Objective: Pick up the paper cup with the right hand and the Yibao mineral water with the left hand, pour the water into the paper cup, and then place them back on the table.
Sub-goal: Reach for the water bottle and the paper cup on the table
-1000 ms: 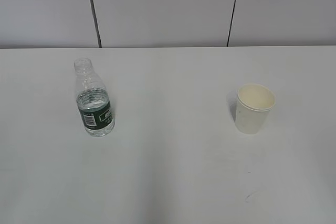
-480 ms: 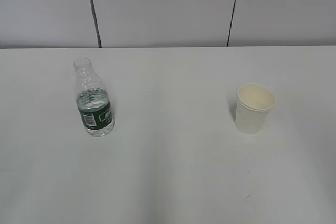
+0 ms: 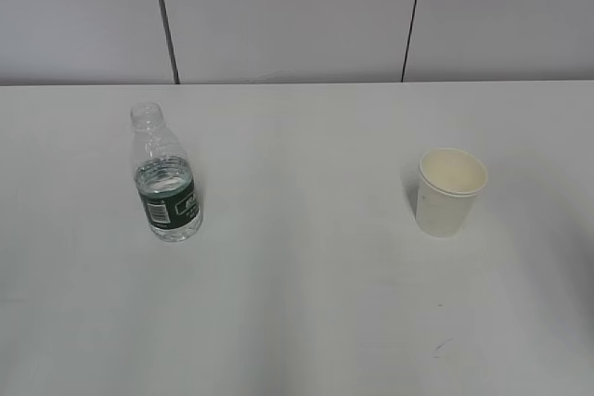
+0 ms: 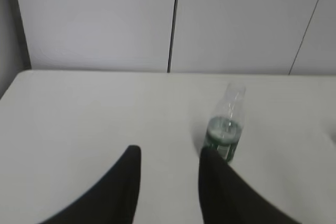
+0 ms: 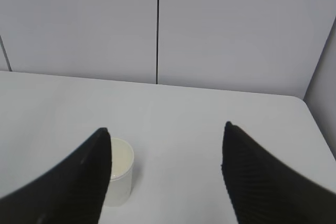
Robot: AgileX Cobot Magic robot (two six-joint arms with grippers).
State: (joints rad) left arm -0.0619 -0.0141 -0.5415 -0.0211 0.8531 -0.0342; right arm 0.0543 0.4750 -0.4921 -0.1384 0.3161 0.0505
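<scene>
Almost nothing differs across the exterior pictures. One visible shift is a small dark mark (image 3: pixel 440 348) on the worktop (image 3: pixel 306 322), toward the lower right of the frame: it reads as a short faint streak a second ago, shrinks to a fainter speck half a second ago, and shows again now as a thin streak in the same spot. This may be only flicker in the picture.

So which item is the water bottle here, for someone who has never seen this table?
On the white table, look to the left half, well apart from the paper cup on the right. The water bottle stands upright there: clear plastic, uncapped, with a dark green label band, taller than the plain white cup.
</scene>
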